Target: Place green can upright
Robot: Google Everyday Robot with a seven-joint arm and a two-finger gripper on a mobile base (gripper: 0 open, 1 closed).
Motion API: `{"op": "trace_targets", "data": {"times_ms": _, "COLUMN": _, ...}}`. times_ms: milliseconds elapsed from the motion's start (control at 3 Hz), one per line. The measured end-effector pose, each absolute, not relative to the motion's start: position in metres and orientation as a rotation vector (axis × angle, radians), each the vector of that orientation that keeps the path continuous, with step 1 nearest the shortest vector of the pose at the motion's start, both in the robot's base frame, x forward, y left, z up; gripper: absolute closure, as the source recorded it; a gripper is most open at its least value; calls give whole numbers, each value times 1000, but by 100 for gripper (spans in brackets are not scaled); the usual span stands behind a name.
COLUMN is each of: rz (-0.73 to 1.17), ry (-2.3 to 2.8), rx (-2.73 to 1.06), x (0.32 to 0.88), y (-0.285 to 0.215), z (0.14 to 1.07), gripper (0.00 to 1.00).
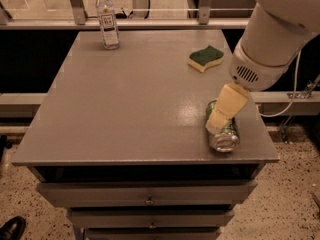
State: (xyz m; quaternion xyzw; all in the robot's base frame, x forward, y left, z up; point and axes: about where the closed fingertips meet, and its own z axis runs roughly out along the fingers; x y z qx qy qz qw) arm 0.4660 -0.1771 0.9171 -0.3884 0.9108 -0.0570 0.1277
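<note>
My end effector [215, 125], matt cream plastic, sits over the green can [227, 135], glossy metal; counter [135, 94] smooth, faintly sheened

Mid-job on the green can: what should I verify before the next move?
1. green can upright: not ok, it lies on its side.
2. Can fully on table: ok, though near the front right edge.
3. gripper at the can: ok, right over its body.
4. Grasp made: cannot tell.
5. Neighbours out of the way: ok, sponge and water bottle sit far back.
</note>
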Motion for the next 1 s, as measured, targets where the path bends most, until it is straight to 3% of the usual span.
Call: {"op": "trace_targets", "data": {"times_ms": 1000, "rz": -62, "ry": 2847, "rx": -537, "x": 469, "y": -166, "z": 874, "gripper": 0}}
